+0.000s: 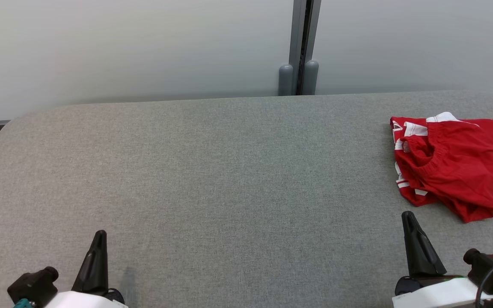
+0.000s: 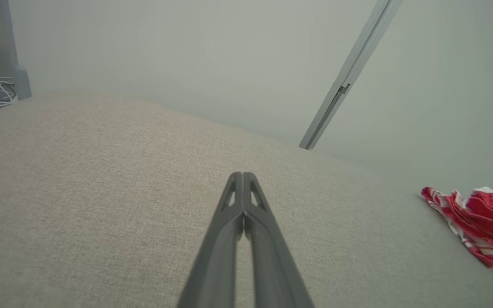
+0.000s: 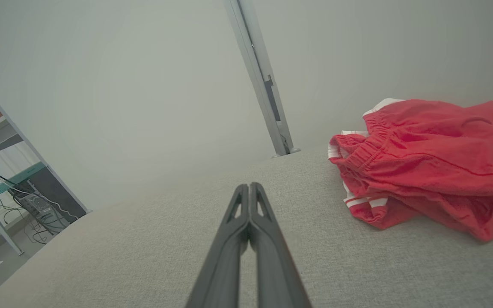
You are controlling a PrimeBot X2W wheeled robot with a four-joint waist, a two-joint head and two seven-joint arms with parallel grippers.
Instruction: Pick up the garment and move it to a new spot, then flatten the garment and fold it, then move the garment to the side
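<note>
the garment (image 1: 452, 167), red shorts with white side stripes and a gathered elastic waistband, lies crumpled at the right end of the grey surface (image 1: 229, 171). the left fingers (image 1: 96, 261) and right fingers (image 1: 418, 246) are pressed together, holding nothing.

Left end effector (image 1: 99, 234): low at left, fingers pressed together, holding nothing.
Right end effector (image 1: 408, 214): low at right, fingers together, holding nothing.

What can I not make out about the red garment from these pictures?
- Head view: the red garment is cut off by the right edge.
- Left wrist view: it is small, cut off by the right edge.
- Right wrist view: its own folds hide the lower layers.
</note>
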